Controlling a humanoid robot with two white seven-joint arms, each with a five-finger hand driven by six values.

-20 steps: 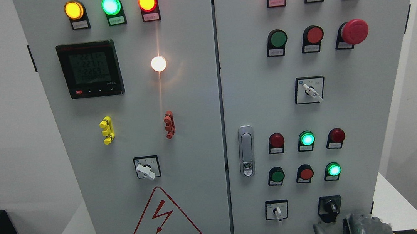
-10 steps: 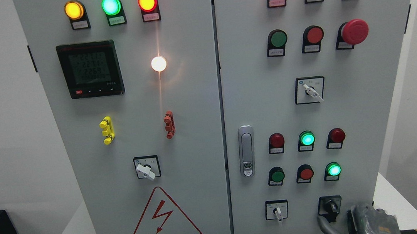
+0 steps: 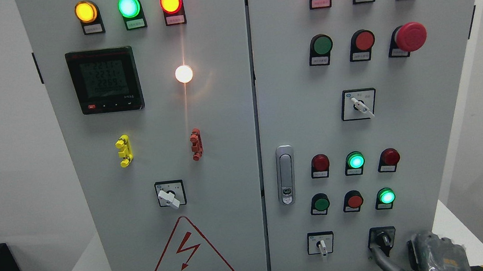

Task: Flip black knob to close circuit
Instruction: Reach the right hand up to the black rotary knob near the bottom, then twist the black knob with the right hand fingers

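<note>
Black knob (image 3: 385, 240) at lower right of our cabinet (image 3: 223, 133), our right hand (image 3: 433, 254) just beside it, one grey finger (image 3: 382, 260) reaching its base, grip we cannot tell, white switch (image 3: 321, 246) to its left, green lamp (image 3: 386, 197) above.

White selector switch (image 3: 321, 244) stands well left of black knob (image 3: 383, 239).
</note>
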